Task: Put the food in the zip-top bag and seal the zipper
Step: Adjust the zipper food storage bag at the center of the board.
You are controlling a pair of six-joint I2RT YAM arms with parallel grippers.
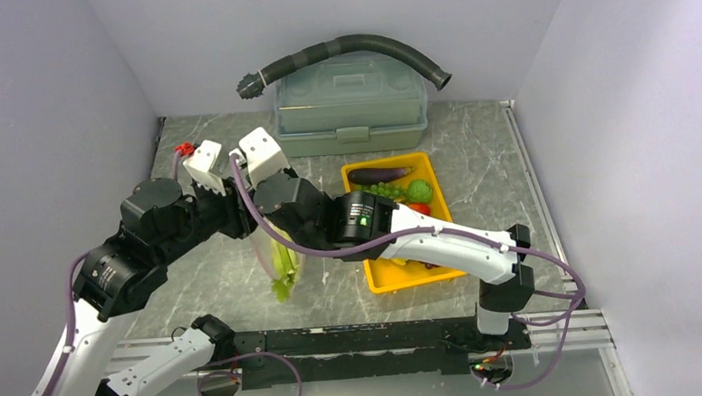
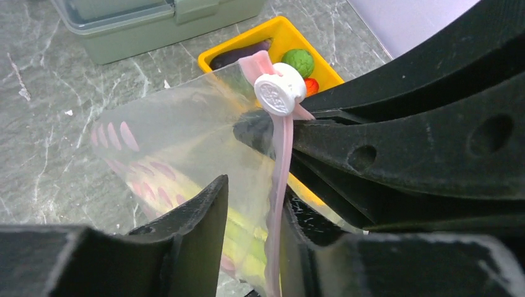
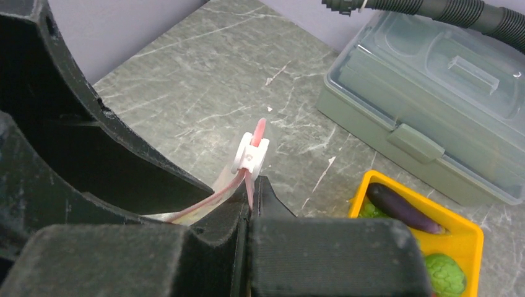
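Observation:
The clear zip-top bag (image 2: 173, 154) with pink dots hangs between both grippers above the table, a white-green leek (image 1: 285, 265) inside it. Its pink zipper (image 2: 282, 161) carries a white slider (image 2: 280, 93). My right gripper (image 3: 252, 185) is shut on the zipper just below the slider (image 3: 251, 153). My left gripper (image 2: 254, 195) straddles the strip lower down with its jaws apart; the strip lies against the right finger. More food lies in the yellow tray (image 1: 406, 279): a purple eggplant (image 1: 378, 173), green grapes (image 1: 385, 191), a green piece (image 1: 419, 191) and a red piece (image 1: 418, 209).
A grey-green lidded box (image 1: 352, 107) stands against the back wall with a dark corrugated hose (image 1: 358, 48) on top. The right forearm crosses over the tray's near half. Walls close in on the left, back and right.

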